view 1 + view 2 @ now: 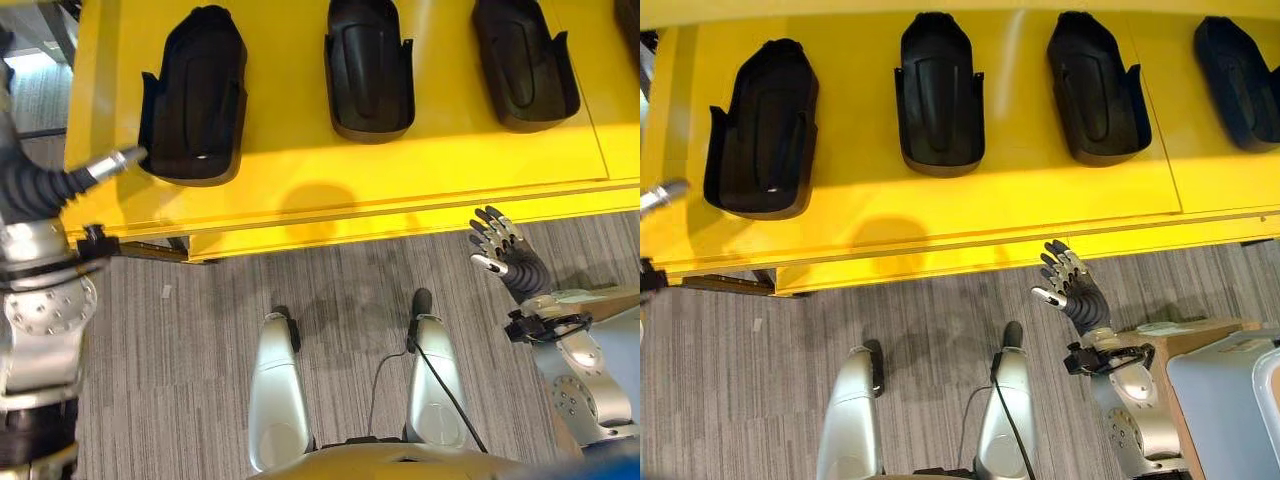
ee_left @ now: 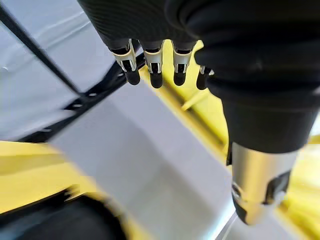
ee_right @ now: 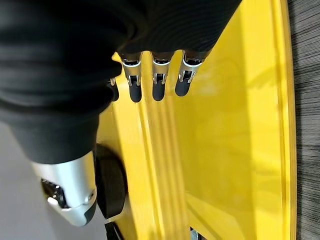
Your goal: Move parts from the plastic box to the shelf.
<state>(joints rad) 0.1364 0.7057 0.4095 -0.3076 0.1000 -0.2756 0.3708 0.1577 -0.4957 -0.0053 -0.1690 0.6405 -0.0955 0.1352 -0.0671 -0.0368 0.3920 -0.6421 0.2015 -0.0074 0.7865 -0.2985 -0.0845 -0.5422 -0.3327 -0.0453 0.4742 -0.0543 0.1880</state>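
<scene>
Grey carpet (image 1: 200,300) runs closest underfoot in the left eye view, and just past it the yellow shelf (image 1: 300,205) carries three black parts: one on the left (image 1: 195,95), one in the middle (image 1: 368,70), one on the right (image 1: 522,62). Left hand (image 1: 118,162) reaches in over the shelf's left side beside the left part, one silver finger showing; right hand (image 1: 505,250) hangs over the carpet, below the shelf lip, fingers spread and holding nothing. Over to the right eye view: a fourth part (image 1: 1240,80) lies far right, and a pale grey plastic box (image 1: 1225,410) waits by the right arm. Left wrist view shows straight, empty fingers (image 2: 156,67); right wrist view the same, fingers (image 3: 157,82) straight over yellow. My read: next comes a left-hand reach to the left part.
</scene>
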